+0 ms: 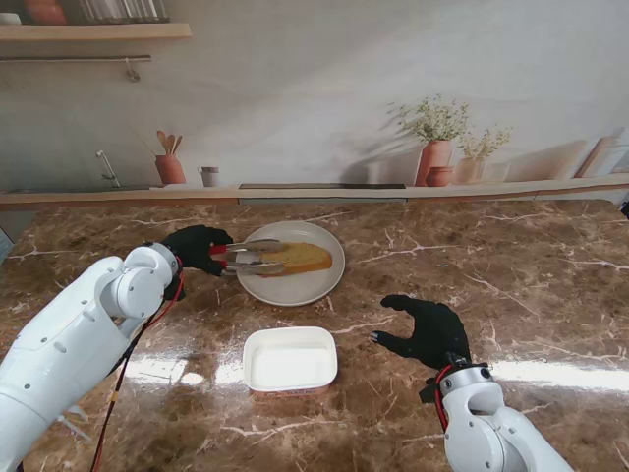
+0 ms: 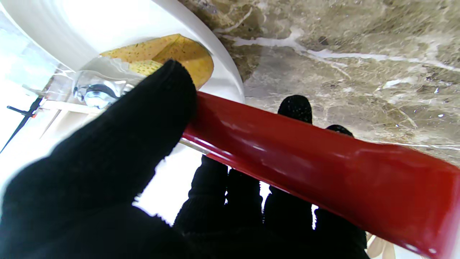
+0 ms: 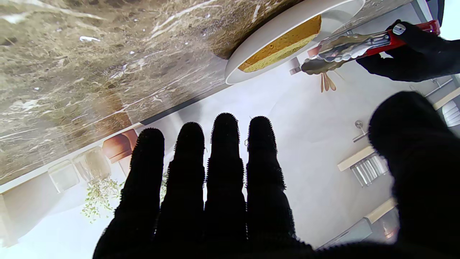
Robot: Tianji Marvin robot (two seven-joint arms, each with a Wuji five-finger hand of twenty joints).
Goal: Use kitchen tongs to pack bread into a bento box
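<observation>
Bread: a golden-brown slice of toasted bread (image 1: 295,258) lies on the round white ceramic plate (image 1: 324,280), across its middle; not yet lifted as far as I can tell.
Tongs: the metal kitchen tongs with red handles (image 1: 246,258) reach in from the left, their silver tips at the slice's left end; whether they already pinch it cannot be told.
Left hand: the black-gloved left hand (image 1: 197,248) is wrapped around the red handle, thumb (image 2: 158,104) pressed on top and the other fingers curled beneath.
Bento box: the white rectangular plastic bento box (image 1: 290,361) sits nearer to me than the plate, apart from it, with nothing inside.
Right hand: the black-gloved right hand (image 1: 428,329) hovers flat to the right of the box, fingers (image 3: 224,158) straight and side by side, thumb out, holding nothing.
Progress: early; tongs are in hand and at the bread. Gripping, carrying and releasing into the box all appear to remain.
</observation>
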